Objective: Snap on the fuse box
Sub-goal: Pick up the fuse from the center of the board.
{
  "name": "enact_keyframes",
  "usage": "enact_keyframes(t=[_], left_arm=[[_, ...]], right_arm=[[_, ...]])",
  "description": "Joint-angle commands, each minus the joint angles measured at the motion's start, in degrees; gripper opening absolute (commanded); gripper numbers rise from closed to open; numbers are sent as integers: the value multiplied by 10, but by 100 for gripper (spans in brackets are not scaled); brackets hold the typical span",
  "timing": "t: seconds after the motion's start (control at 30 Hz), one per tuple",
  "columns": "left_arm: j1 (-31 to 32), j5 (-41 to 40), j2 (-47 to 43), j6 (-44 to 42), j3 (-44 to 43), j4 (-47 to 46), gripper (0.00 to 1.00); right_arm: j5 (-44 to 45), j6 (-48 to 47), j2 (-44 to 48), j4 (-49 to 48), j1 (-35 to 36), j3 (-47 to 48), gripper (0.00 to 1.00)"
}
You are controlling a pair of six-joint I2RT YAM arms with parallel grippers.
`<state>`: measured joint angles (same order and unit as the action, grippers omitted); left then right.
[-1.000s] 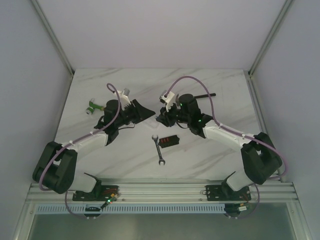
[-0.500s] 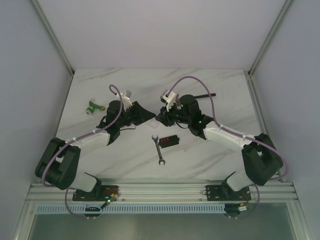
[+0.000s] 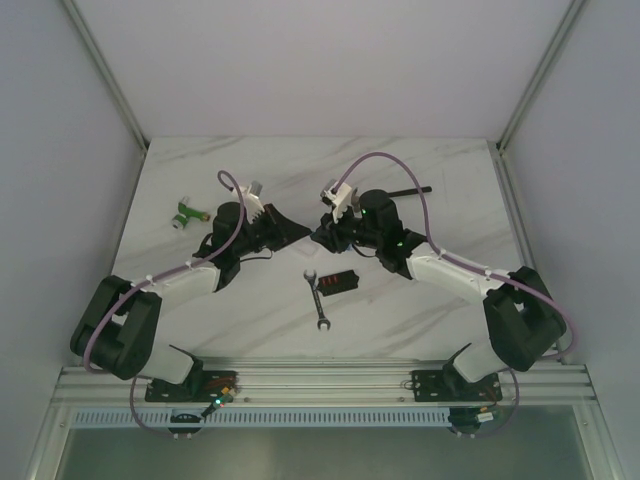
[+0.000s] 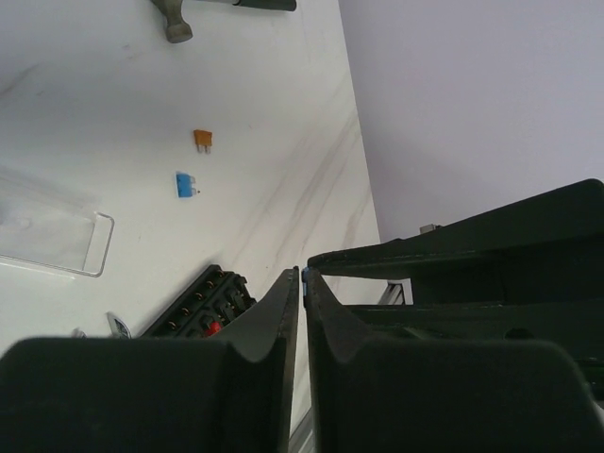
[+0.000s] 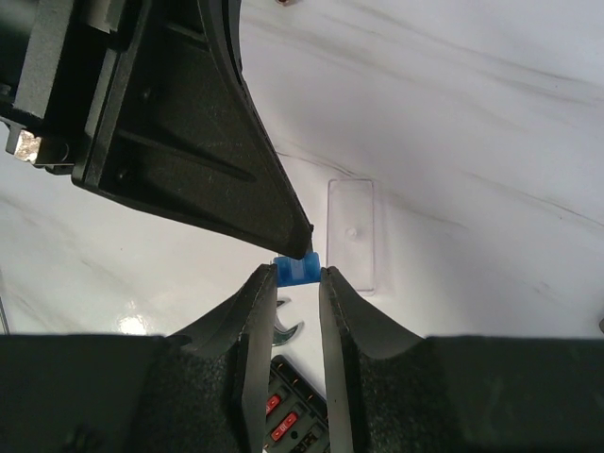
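The fuse box [image 3: 340,281], small and black with red fuses in it, lies on the table below both grippers; it also shows in the wrist views [image 4: 193,307] [image 5: 293,415]. Its clear cover [image 5: 351,231] lies flat beside it, apart from it [image 4: 47,231]. My two grippers meet tip to tip above the table's middle. The right gripper [image 5: 296,276] is shut on a small blue fuse [image 5: 296,269]. The left gripper [image 4: 304,278] has its jaws almost together, with a sliver of that blue fuse between the tips. In the top view the left gripper [image 3: 304,232] and right gripper [image 3: 319,237] touch noses.
A steel wrench [image 3: 318,300] lies left of the fuse box. A loose orange fuse [image 4: 203,140] and a loose blue fuse [image 4: 185,185] sit on the marble. A green-and-white connector [image 3: 186,214] is at the far left, and a black rod-shaped tool [image 3: 410,190] lies behind the right arm.
The left gripper slid a little right to meet the right gripper, and its jaws have closed onto the blue fuse. The right gripper held still with the fuse.
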<state>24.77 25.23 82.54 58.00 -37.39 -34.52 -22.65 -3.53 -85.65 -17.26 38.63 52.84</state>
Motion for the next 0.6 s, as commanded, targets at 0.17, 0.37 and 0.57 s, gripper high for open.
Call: enact_keyframes(t=[0.17, 0.37, 0.57], left_arm=[[3, 17, -10, 14, 9, -23, 3], [4, 0, -34, 27, 14, -23, 0], [4, -36, -66, 50, 28, -49, 0]], right_arm=[[9, 5, 11, -38, 3, -8, 25], [10, 22, 14, -38, 3, -3, 33], [21, 125, 41, -77, 1, -10, 49]])
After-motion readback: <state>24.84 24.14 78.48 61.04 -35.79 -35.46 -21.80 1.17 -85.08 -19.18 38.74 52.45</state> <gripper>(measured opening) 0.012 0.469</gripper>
